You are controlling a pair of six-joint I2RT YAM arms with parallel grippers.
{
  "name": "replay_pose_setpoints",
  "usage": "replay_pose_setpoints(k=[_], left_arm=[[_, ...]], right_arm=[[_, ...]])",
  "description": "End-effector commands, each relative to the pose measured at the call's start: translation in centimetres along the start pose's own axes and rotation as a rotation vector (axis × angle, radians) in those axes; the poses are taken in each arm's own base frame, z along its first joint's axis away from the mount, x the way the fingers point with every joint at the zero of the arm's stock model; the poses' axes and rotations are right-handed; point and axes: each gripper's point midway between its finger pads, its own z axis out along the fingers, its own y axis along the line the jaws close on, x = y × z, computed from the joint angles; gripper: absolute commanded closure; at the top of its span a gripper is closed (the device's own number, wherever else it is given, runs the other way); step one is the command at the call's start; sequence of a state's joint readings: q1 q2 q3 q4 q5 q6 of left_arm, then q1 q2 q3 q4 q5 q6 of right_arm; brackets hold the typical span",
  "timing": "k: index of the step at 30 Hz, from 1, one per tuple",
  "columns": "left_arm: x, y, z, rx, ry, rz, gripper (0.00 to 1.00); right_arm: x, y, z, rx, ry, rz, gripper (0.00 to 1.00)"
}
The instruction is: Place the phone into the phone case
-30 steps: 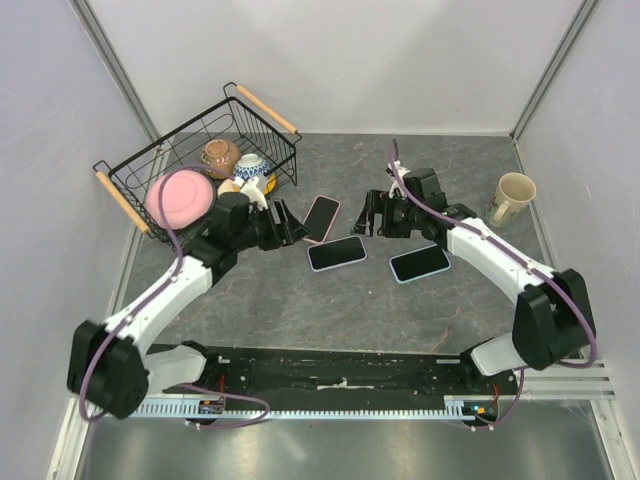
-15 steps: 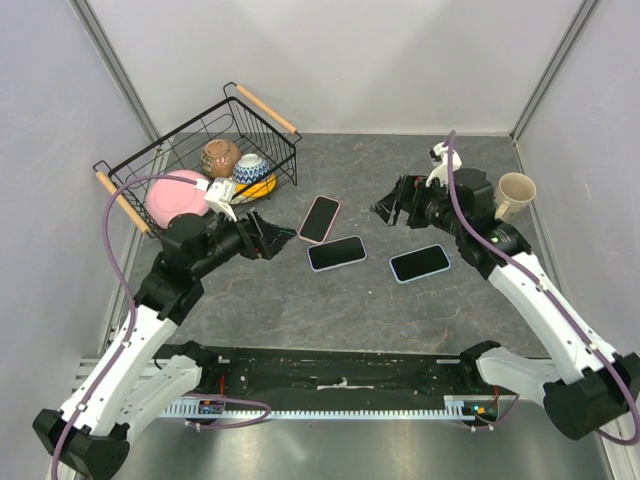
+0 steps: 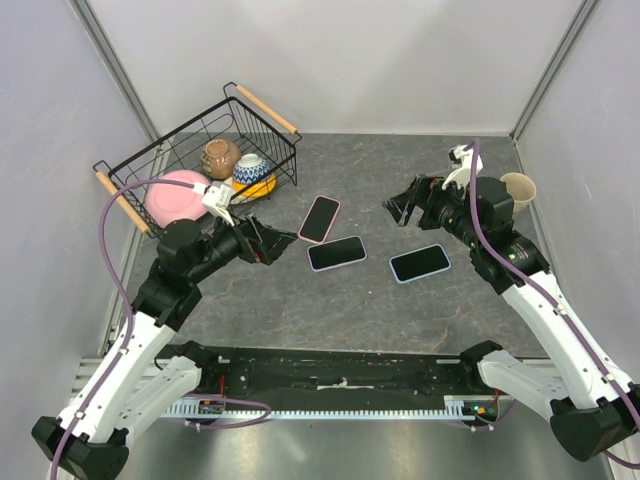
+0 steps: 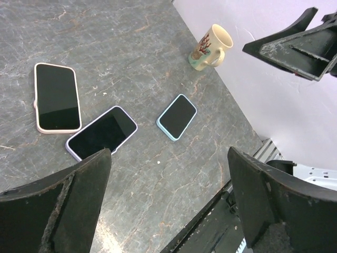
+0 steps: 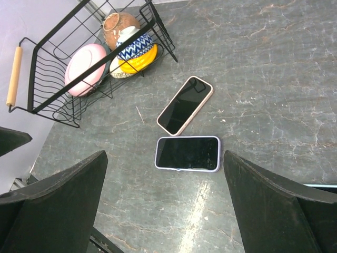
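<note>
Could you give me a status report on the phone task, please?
Left gripper open, empty. Right gripper open, empty. Pink-rimmed phone, lavender-rimmed phone, blue-rimmed phone flat, none held. Nothing in the way.

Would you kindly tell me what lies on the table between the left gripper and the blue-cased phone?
The lavender-cased phone lies there, flat and screen up; the top external view shows it.

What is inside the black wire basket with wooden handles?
A pink plate, a brown pot and a blue-and-white bowl sitting on a yellow bowl. Whatever lies beneath them is covered.
</note>
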State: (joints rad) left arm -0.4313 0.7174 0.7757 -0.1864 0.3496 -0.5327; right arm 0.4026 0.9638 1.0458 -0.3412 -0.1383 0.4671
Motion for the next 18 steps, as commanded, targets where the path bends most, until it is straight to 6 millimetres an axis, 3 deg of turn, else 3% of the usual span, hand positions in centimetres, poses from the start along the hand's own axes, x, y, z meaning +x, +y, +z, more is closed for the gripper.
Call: replay_pose_setpoints(k=[1, 5, 7, 9, 10, 12, 18], left_arm=[[-1.2, -0.7, 0.0, 0.036, -0.047, 0.043, 0.0], [-1.0, 1.1, 0.3, -0.066, -0.016, 0.051, 0.0], [0.3, 4.2, 0.4, -0.225, 0.048, 0.017, 0.0], [-0.3, 6.1, 0.2, -0.348, 0.048, 0.018, 0.0], [1.3, 7.9, 0.0, -0.437, 0.119, -0.005, 0.0], [1.3, 9.5, -0.3, -0.534, 0.126, -0.002, 0.0], [2.5, 12.4, -1.3, -0.701, 0.16, -0.019, 0.0]], right_arm=[[-0.1, -0.7, 0.2, 0.031, -0.008, -0.021, 0.02], [0.1, -1.2, 0.4, 0.05, -0.004, -0.024, 0.02], [0.3, -1.4, 0.6, 0.056, 0.005, -0.023, 0.02], [0.7, -1.5, 0.9, 0.061, 0.018, -0.022, 0.02], [0.8, -1.8, 1.1, 0.067, 0.021, -0.02, 0.02], [1.1, -2.2, 1.5, 0.083, 0.032, -0.019, 0.02], [2.8, -4.2, 2.7, 0.159, 0.074, -0.018, 0.02]])
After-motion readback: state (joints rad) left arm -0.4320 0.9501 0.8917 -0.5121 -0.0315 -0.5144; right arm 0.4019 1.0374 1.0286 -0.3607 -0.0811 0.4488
